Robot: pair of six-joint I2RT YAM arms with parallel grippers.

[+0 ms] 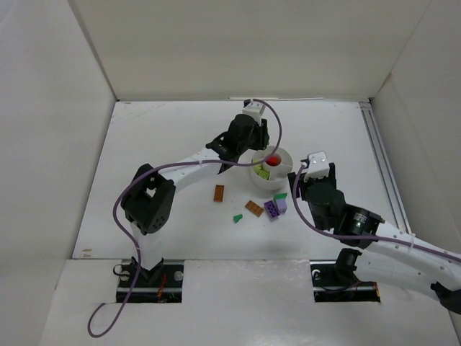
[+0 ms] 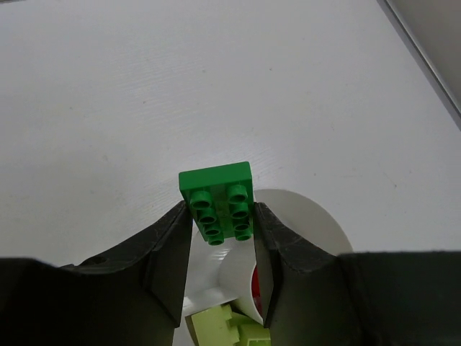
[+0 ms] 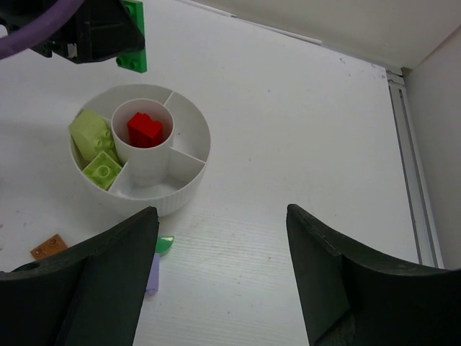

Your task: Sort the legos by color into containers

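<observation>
Left pincer (image 2: 222,214) grasps a green lego (image 2: 216,182) just over the far left rim of the white tub (image 3: 189,124); right pincer (image 3: 220,216) hangs released near it. Red lego (image 3: 145,130) sits in the centre circle, yellow-green legos (image 3: 94,140) in a left compartment

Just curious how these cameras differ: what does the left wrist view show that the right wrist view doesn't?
Left wrist only: the left gripper pinching the green brick by its sides, close up. Right wrist only: the open right gripper, an orange brick, the full ring of compartments in the tub. Both: the green brick, the tub, yellow-green bricks in it.
</observation>
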